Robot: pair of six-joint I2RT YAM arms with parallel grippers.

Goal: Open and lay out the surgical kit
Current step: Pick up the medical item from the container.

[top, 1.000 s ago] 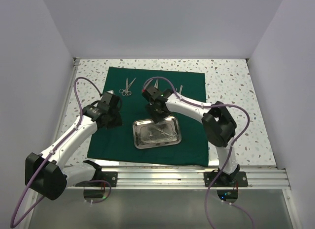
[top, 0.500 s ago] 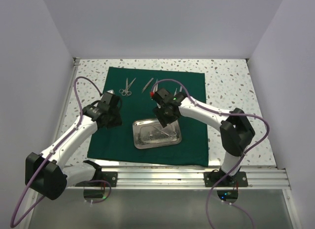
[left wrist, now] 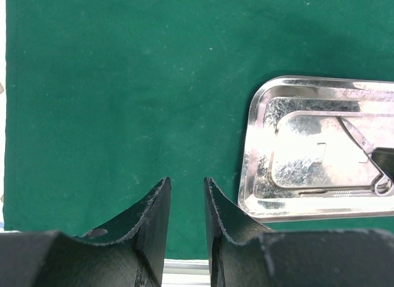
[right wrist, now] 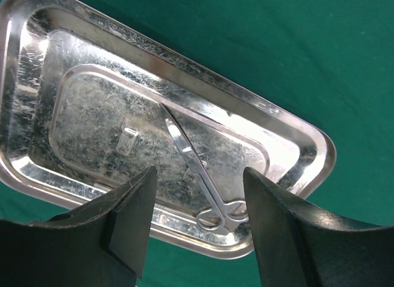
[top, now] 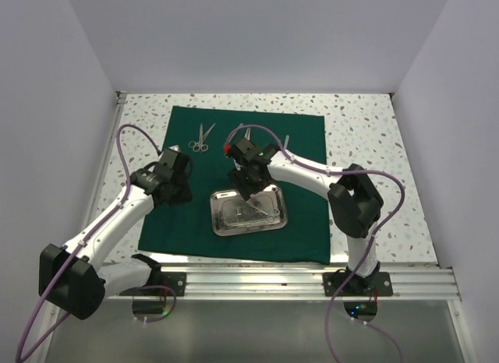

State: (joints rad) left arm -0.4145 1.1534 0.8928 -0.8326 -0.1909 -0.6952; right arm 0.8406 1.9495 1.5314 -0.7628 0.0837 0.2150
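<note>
Green cloth (top: pixel 308 223) lies spread flat on the speckled table (top: pixel 366 129), so the wrap looks open already. Steel tray (right wrist: pixel 289 124) sits on the cloth's near-centre, w/ one pair of scissors (right wrist: pixel 197 170) left inside, lying diagonal, rings toward the near rim.

Step in hand, as I read it: R arm fetches those scissors for the far row. To do it well, come straight down w/ fingers either side of the shank, not the rings, since the shank is slim and flat on shiny steel and prob. slippery. Close gently so the tray doesn't skate on the cloth. Lift clear of the rim before moving off. Lay it parallel to the others, w/ a gap.

Right gripper (right wrist: pixel 197 194): spread wide, fingers straddling the scissors from above, nothing held; can't tell if the tips touch the tray floor. Left gripper (left wrist: pixel 186 188): only a narrow gap, nothing in it, over bare cloth just beside the tray's left end.

Already out at the far edge: a second pair of scissors (top: pixel 203 137) and several slim silver pieces (top: pixel 285 142), too small to name.
</note>
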